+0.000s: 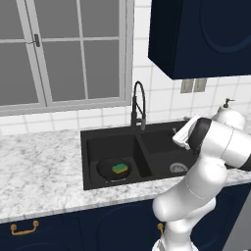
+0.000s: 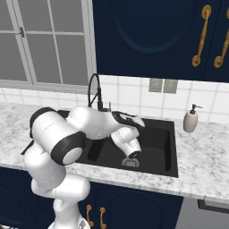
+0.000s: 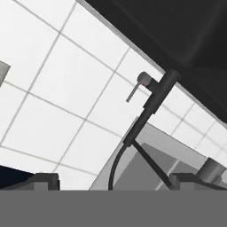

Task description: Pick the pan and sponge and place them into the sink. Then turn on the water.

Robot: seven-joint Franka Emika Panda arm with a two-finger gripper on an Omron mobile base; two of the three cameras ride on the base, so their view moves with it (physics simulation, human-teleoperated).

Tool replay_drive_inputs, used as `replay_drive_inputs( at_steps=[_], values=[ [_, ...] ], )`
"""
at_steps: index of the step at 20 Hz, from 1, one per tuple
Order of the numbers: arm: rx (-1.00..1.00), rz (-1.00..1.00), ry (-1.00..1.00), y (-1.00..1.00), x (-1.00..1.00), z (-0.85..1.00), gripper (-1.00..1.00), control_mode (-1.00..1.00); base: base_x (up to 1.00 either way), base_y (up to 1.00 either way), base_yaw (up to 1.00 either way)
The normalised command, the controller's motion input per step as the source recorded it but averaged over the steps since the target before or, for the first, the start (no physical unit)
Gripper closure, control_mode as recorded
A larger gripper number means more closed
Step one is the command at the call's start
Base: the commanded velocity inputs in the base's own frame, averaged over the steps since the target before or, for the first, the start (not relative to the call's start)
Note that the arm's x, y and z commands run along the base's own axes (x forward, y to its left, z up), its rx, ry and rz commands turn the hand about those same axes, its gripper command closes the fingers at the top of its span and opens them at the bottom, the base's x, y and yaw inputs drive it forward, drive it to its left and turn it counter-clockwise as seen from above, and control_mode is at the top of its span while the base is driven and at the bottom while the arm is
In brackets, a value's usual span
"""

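No readable text, labels, brand names, numbers or signs appear anywhere in these views. The soap dispenser bottle at the right of the sink has a plain, unmarked surface. The dark blue cabinets, the white wall tiles and the two grey wall plates are likewise blank.

The arm bends forward, its end effector spread wide, gripping nothing.
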Motion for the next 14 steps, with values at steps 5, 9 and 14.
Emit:
replay_drive_inputs(
  at_steps=[5,9,14],
  values=[
    [0.11,0.0,0.17,0.02,0.11,0.0,-1.0,-1.0,0.0,0.0,0.0],
    [0.1,0.0,0.26,0.01,0.22,0.0,-1.0,-1.0,0.0,0.0,0.0],
    [0.08,0.05,0.05,0.06,0.38,-0.02,-1.0,-1.0,0.0,0.0,0.0]
  ],
)
